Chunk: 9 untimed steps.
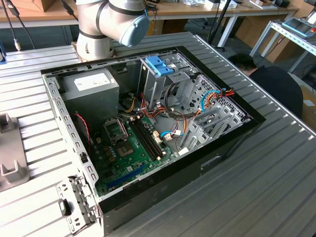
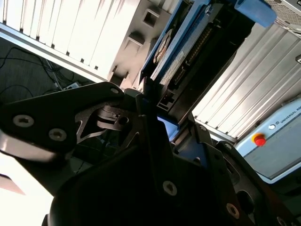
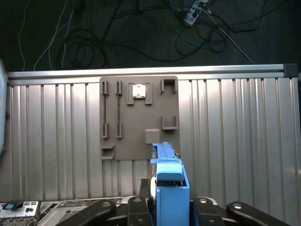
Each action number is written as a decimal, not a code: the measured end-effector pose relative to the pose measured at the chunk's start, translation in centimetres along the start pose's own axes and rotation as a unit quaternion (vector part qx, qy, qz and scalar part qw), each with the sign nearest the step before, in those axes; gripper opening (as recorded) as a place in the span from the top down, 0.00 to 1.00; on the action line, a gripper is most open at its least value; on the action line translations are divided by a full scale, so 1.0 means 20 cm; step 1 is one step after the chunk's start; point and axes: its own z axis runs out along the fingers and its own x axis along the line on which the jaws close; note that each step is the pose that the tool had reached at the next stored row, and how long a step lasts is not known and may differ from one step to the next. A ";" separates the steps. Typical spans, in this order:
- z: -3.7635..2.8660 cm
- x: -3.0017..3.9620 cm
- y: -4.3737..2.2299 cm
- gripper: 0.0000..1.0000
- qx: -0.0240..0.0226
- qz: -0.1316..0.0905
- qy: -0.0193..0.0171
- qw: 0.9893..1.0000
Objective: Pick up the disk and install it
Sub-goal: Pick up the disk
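The gripper [image 3: 167,203] jaws squeeze the flat sides of the disk [image 3: 165,165], its long side pointing straight out from them over the ribbed metal tabletop [image 3: 235,141].

The light-blue-framed disk [image 3: 167,186] stands on edge, clamped between the jaws.

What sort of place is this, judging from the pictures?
Probably a robotics lab or test workshop: an open computer case lies on a ribbed metal table, the robot arm stands on the same table, and the gripper holds the disk.
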 end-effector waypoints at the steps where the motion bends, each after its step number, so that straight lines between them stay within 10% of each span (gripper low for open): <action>1: 0.000 0.002 0.000 0.63 0.000 0.000 0.000 1.000; 9: 0.000 0.017 -0.003 0.63 0.000 0.000 0.000 1.000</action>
